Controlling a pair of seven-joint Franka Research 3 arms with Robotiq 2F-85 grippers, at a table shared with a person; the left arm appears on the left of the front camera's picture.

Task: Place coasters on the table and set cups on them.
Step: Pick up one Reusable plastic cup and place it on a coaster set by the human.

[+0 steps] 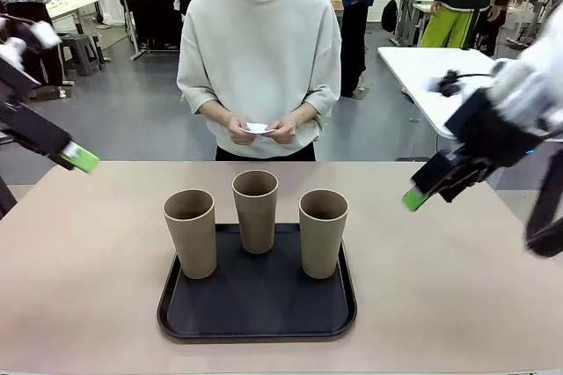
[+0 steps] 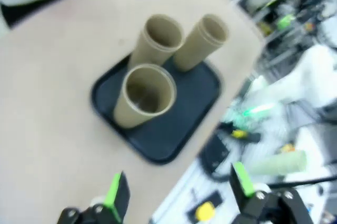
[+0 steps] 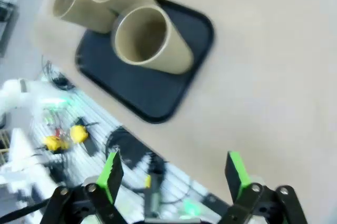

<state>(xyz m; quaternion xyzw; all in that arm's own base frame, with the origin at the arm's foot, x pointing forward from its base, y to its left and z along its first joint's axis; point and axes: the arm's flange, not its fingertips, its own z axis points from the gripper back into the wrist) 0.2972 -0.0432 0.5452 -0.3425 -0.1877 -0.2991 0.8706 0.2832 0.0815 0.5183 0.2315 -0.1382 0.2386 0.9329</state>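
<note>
A beige, matte table (image 1: 79, 269) with rounded corners fills the foreground of a busy workshop, with people standing among benches farther back. At far left, the left gripper (image 1: 79, 158) hangs above the table's edge, its arm angled down toward the middle. Its wrist view shows the green-padded fingers (image 2: 117, 192) spread wide apart, holding nothing. At centre, three tall, tapered tan cups (image 1: 255, 210) stand upright and close together on a black rounded-square tray (image 1: 255, 318), two in front and one behind. Beyond the tray, a person in a pale sweatshirt holds thin white paper coasters (image 1: 258, 128) between both hands (image 1: 237, 130) at waist height, off the table; their number cannot be told. At right, the right gripper (image 1: 420, 192) hovers over the table, tilted down and inward, its pads (image 3: 235, 169) likewise parted and empty. A glossy white table (image 1: 422, 76) stands behind it.
</note>
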